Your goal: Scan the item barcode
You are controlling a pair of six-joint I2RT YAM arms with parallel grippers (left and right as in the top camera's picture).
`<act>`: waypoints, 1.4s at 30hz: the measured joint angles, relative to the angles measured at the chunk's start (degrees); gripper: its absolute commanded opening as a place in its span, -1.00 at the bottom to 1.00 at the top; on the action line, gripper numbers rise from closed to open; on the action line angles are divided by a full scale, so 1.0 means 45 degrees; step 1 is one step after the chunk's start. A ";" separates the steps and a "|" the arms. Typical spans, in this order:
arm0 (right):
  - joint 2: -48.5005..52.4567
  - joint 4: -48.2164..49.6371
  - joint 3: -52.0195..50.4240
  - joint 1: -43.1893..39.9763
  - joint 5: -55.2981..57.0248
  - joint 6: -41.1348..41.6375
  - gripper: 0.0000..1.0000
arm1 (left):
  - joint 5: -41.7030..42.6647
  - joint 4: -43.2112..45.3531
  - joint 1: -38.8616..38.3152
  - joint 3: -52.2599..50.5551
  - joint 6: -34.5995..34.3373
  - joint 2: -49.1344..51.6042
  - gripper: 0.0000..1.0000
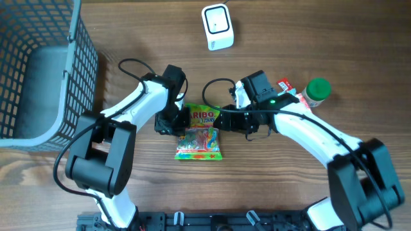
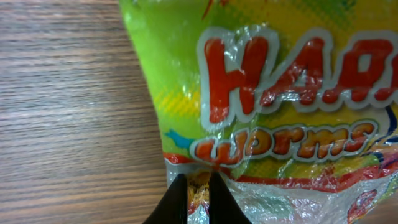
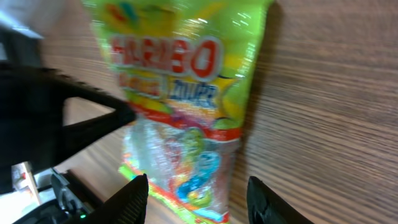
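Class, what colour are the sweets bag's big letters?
Red, outlined white, on the green plastic sweets bag; left wrist view.

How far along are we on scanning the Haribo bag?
Done: the left gripper pinches the Haribo bag by one edge. In hand: the bag looks to lie on the table, printed front up, with the right gripper open at its other side, gripping nothing. Left: lifting the bag and turning its barcode, not visible yet, toward the white scanner.
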 measured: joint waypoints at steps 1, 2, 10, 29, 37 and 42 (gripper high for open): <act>0.0316 0.0000 0.0000 0.0000 -0.0010 0.0000 0.03 | 0.0107 0.0136 0.0000 -0.0058 0.0000 0.0000 -0.83; 0.0733 0.0015 0.0000 0.0000 -0.0024 0.0000 0.04 | 0.0165 0.0185 0.0000 -0.0087 0.0000 0.0000 -0.83; 0.2307 0.1447 0.0000 0.1035 -0.1593 0.0010 -0.48 | 0.0228 0.0238 0.0000 -0.0146 0.0000 0.0000 -0.92; -0.2327 -0.3895 0.0782 0.1661 1.5329 -0.1933 -0.92 | 0.0335 -0.0408 0.1341 0.1501 -0.0005 -0.3949 -0.84; 0.1321 -0.2807 0.0777 0.5765 1.8797 -0.1948 -0.86 | 0.0330 -0.0442 0.1341 0.1486 -0.0005 -0.3949 -0.78; 0.1418 -0.0233 0.0782 0.8247 1.6937 -0.2166 -0.91 | 0.0170 -0.0437 0.1341 0.1486 -0.0005 -0.3949 -0.71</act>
